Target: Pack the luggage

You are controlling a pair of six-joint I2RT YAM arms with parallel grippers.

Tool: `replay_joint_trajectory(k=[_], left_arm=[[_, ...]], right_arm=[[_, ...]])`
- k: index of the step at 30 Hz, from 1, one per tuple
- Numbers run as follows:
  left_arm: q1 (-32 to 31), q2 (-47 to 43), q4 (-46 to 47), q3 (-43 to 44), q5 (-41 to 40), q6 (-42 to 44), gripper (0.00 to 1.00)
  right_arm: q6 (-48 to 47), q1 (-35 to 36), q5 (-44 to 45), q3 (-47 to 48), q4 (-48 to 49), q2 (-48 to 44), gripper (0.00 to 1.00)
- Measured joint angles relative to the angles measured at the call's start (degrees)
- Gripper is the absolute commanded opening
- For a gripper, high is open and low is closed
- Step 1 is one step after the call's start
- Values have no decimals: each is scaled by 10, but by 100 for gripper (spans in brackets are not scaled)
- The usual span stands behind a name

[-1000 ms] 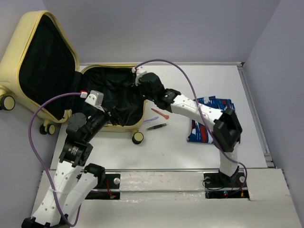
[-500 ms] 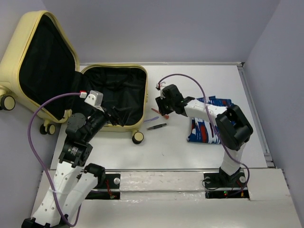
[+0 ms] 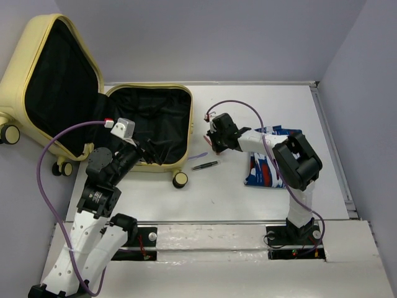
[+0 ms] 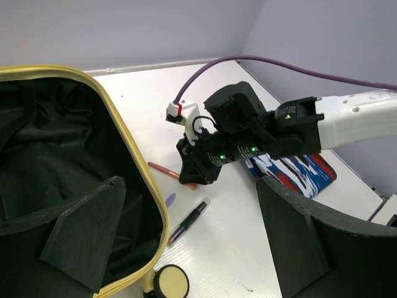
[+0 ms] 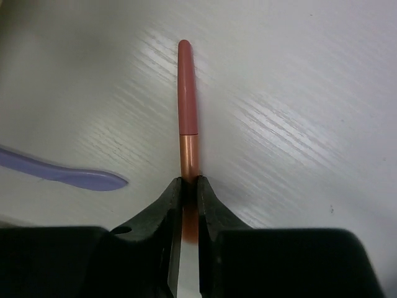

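The luggage (image 3: 188, 118), a pale-yellow suitcase, lies open at the left with its black lining showing and its lid propped up. Its yellow rim (image 4: 133, 161) runs through the left wrist view. My right gripper (image 3: 214, 144) is down on the table just right of it, shut on a pink and copper brush (image 5: 187, 99) that lies flat and sticks out ahead of the fingertips (image 5: 177, 189). My left gripper (image 3: 146, 149) hangs open over the suitcase's near right edge, holding nothing; its fingers (image 4: 87, 236) frame the brush (image 4: 162, 169) and the right gripper (image 4: 197, 177).
A black pen (image 3: 205, 165) and a small purple spatula-like piece (image 3: 198, 156) lie on the table beside the suitcase. A folded blue, white and red cloth (image 3: 263, 174) lies under the right forearm. A suitcase wheel (image 3: 180, 180) juts toward the near side.
The right arm pulled back from over the open suitcase to the table on its right, came down on the pink brush, and its jaws closed on it. The left arm stayed still.
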Motion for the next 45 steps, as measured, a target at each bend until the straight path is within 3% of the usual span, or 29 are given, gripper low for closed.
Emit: replay_joint_trajectory(k=[8,14,15,16,18,19,23,28,30,33,35,37,45], left_arm=[[0,2,0,0,-4,0,99],[3,2,0,0,-8,0,99],[4,2,0,0,-9,0,99],[6,2,0,0,-9,0,99],[9,2,0,0,-9,0,99],[10,2,0,0,-10,0,99],[12,3,-1,0,-11,0,99],[12,2,-2,0,-10,0,99],[12,2,-2,0,-9,0,99],[12,2,-2,0,-7,0,99],[12,2,-2,0,-7,0,99],[12,2,-2,0,-7,0,99],[12,2,-2,0,-7,0,99]], right_arm=[[1,0,59,-11,-26,-50,7],[35,16,-13,50,-30,-149,7],[41,25,-26,75,-28,-145,13],[47,40,-47,120,-20,-134,39],[54,71,-77,205,-12,-99,72],[55,88,-94,248,1,-76,83],[57,123,-116,263,6,-56,77],[37,100,-112,78,9,-115,62],[24,81,-110,-11,6,-141,61],[8,56,-111,-98,-11,-157,64],[-6,52,-117,-129,-21,-157,72],[-22,55,-124,-136,-28,-155,78],[-63,57,-131,-120,-16,-131,82]])
